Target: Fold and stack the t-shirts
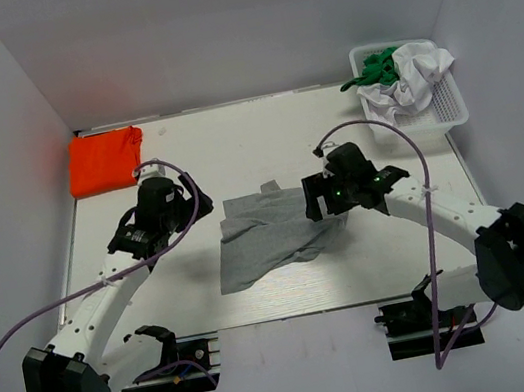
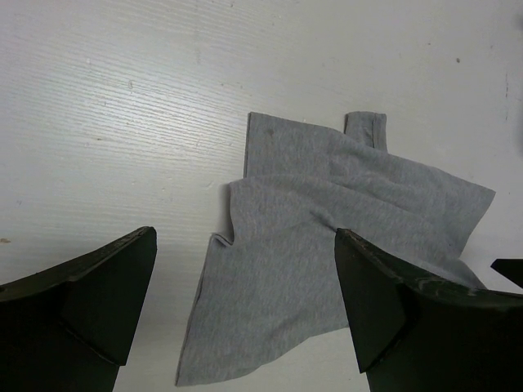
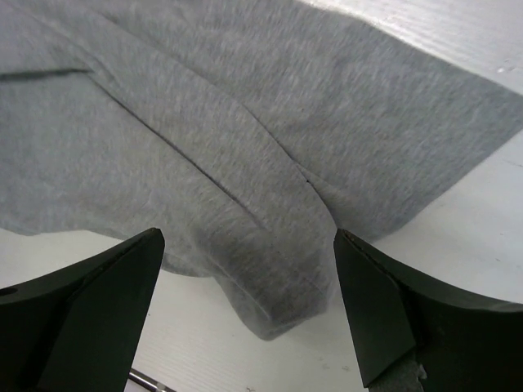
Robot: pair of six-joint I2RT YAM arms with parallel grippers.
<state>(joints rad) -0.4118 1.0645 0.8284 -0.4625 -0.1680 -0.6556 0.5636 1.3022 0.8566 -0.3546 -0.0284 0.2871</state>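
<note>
A white worktop (image 1: 260, 125) carries a grey t-shirt (image 1: 265, 241), lying crumpled and partly folded at its centre between the two arms. A folded orange t-shirt (image 1: 106, 161) sits at the far left corner. At the far right, a white mesh basket (image 1: 447, 102) holds a white t-shirt (image 1: 414, 78) and a green t-shirt (image 1: 381, 65). The left end effector (image 2: 245, 237) hovers beside the grey shirt's left edge, and the right end effector (image 3: 248, 235) hovers over its right edge. Both have their jaws spread wide, gripping nothing.

Robot lab cell: white enclosure walls (image 1: 213, 32) around table (image 1: 234, 150)
</note>
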